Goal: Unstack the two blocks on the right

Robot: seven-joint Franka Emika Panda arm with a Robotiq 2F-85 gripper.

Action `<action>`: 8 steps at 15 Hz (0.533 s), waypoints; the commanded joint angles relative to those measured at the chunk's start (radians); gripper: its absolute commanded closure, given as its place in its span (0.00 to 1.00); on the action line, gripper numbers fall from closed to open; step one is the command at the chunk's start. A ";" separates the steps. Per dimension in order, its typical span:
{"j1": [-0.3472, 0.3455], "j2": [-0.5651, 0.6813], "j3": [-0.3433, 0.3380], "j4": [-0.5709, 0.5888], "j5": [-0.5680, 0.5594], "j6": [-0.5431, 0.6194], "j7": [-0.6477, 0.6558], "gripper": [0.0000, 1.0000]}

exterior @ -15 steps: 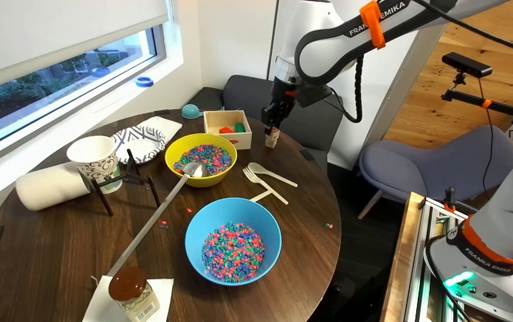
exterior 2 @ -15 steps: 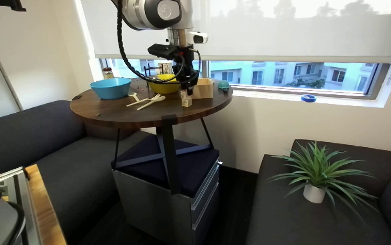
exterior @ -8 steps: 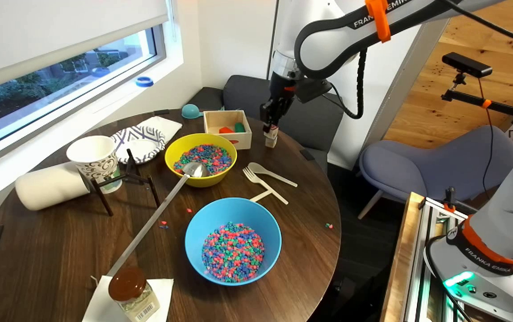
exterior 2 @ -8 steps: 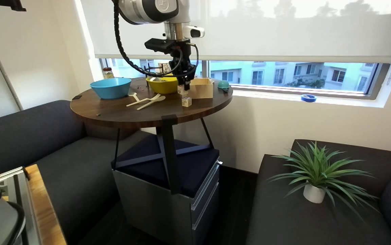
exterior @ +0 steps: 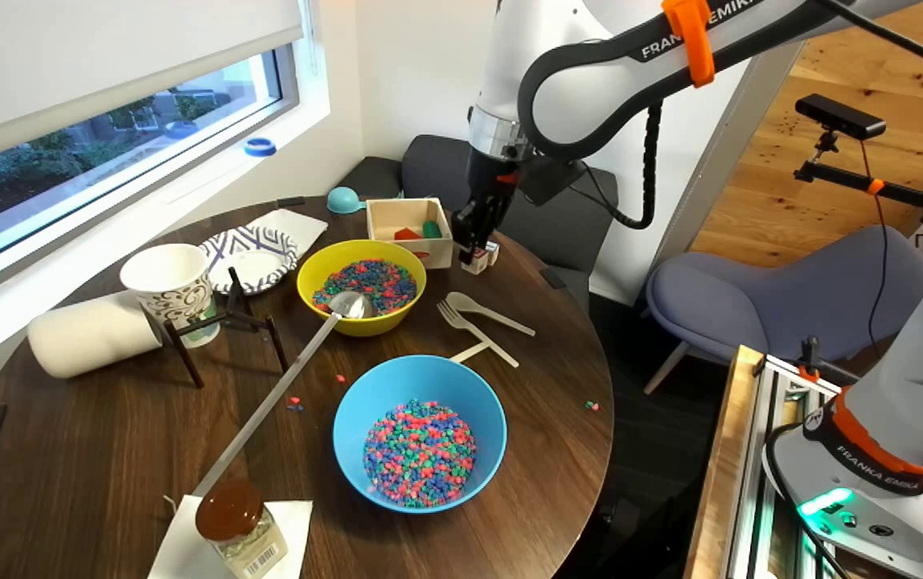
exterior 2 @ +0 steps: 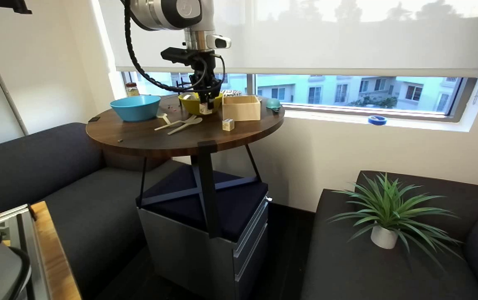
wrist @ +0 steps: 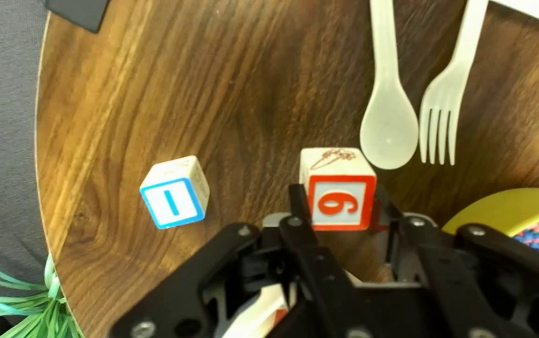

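In an exterior view the arm (exterior: 582, 88) reaches in from the upper right, bends, and tips down over the round desk (exterior: 542, 402). In an exterior view its low end points nearly straight down, near the wooden box (exterior 2: 241, 110), with the yellow bowl (exterior 2: 191, 109) right behind it.

In the wrist view the pincer (wrist: 340, 202) has a good hold of the red-edged block (wrist: 337, 188). One of its fingers (wrist: 297, 202) is on each side of the wood, and the block hangs above the desk. The face with the red edge and a red number looks at the camera. The next face has a small brown drawing.

The blue-edged block (wrist: 172, 204) sits on the desk, well to the left of the pincer in the wrist view. It has a blue bar on its face. Bare wood shows between the two blocks. In an exterior view it is just in front of the wooden box.

In the wrist view the spoon (wrist: 389, 126) and the fork (wrist: 443, 103) lie side by side past the red-edged block, and the spoon is nearer.
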 commanded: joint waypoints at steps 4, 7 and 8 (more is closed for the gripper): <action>0.030 0.059 -0.035 -0.003 -0.103 0.128 0.270 0.91; 0.040 0.086 -0.041 0.011 -0.094 0.147 0.350 0.91; 0.042 0.094 -0.039 0.015 -0.081 0.150 0.363 0.91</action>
